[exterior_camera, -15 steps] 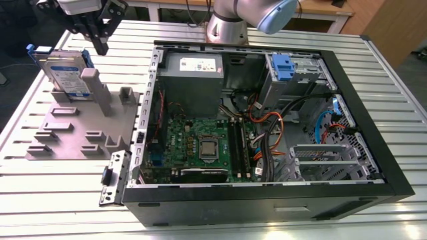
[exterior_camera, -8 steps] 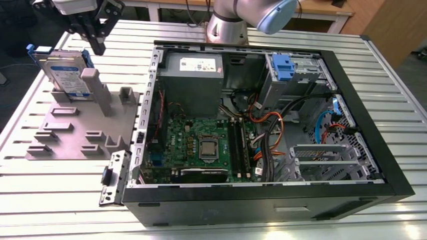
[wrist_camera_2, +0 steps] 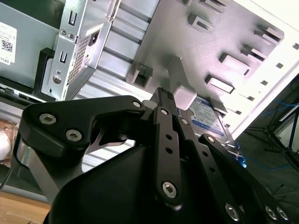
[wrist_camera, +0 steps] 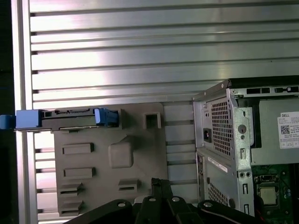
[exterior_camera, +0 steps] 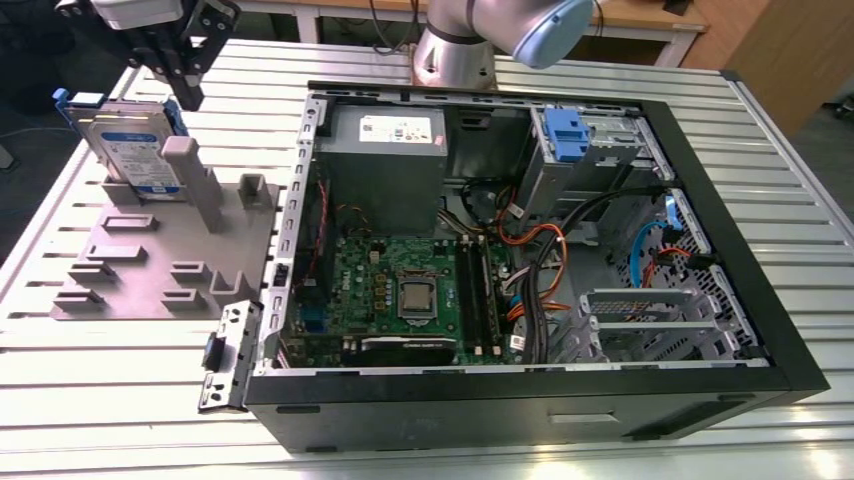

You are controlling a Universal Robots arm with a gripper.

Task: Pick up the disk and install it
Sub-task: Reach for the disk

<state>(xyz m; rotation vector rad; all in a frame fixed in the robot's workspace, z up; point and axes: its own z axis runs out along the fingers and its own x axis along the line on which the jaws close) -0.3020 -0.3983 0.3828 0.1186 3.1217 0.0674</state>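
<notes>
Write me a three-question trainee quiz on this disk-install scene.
1. Multiple choice: where is the disk? A) inside the computer case; B) standing upright in the grey fixture; C) lying flat on the fixture.
2. True or false: the gripper is over the fixture's side of the table, not inside the computer case.
3. Fill in: the computer case sits on the exterior view's ____ of the fixture.
Key: 1 B; 2 true; 3 right.

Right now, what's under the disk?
The grey holder: the disk stands on edge in it. A post hides part of the lower edge.
</notes>
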